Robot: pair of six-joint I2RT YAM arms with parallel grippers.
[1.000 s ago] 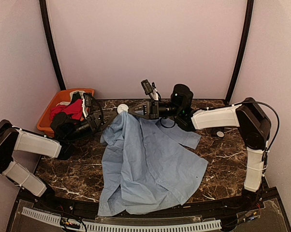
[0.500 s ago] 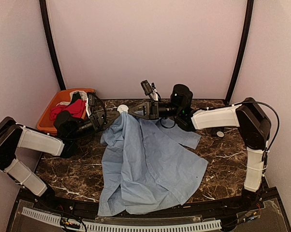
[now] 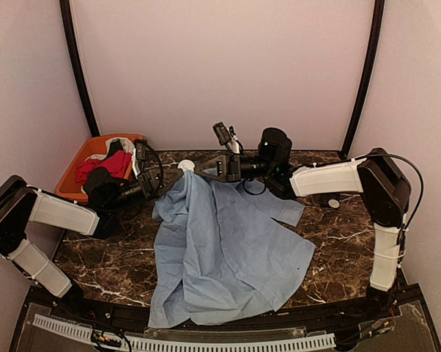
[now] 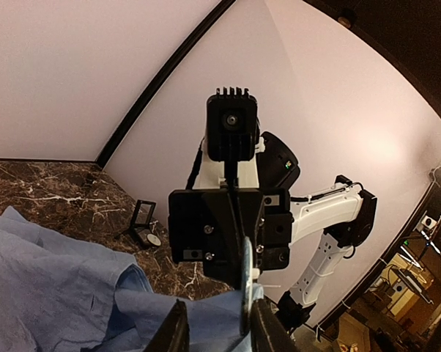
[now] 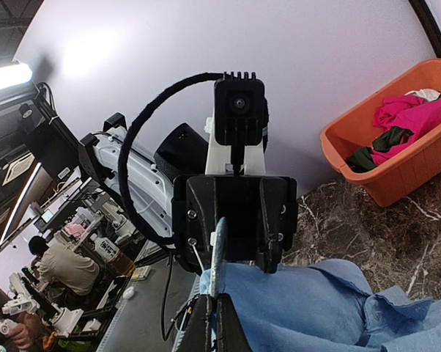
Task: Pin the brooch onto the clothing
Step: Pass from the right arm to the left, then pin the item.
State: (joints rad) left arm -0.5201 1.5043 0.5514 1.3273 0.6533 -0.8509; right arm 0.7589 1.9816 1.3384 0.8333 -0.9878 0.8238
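**While holding the brooch [image 3: 185, 166] at the top of the shirt [image 3: 228, 249]**

Though pinched tight in the right gripper [image 5: 215, 314], not pinned on yet. Stands thin edge up between those two fingers, which press close together on it. Sits right at the lifted top edge of the shirt, toward the far side of the table [image 3: 110, 257]. Nose to nose with it, the left gripper [image 4: 220, 324], fingers spread apart, with the rim of the brooch and a fold of blue cloth in the gap. Touching the cloth or not: cannot tell.

Looks like the middle of the job: bringing brooch and cloth together. Next, most likely: close the left fingers softly on the fold to keep it steady, then push the brooch in. Calls for slow, small moves and a straight line-up, or risk losing the fold. Lower down, the rest of the shirt lies spread out toward the near edge.
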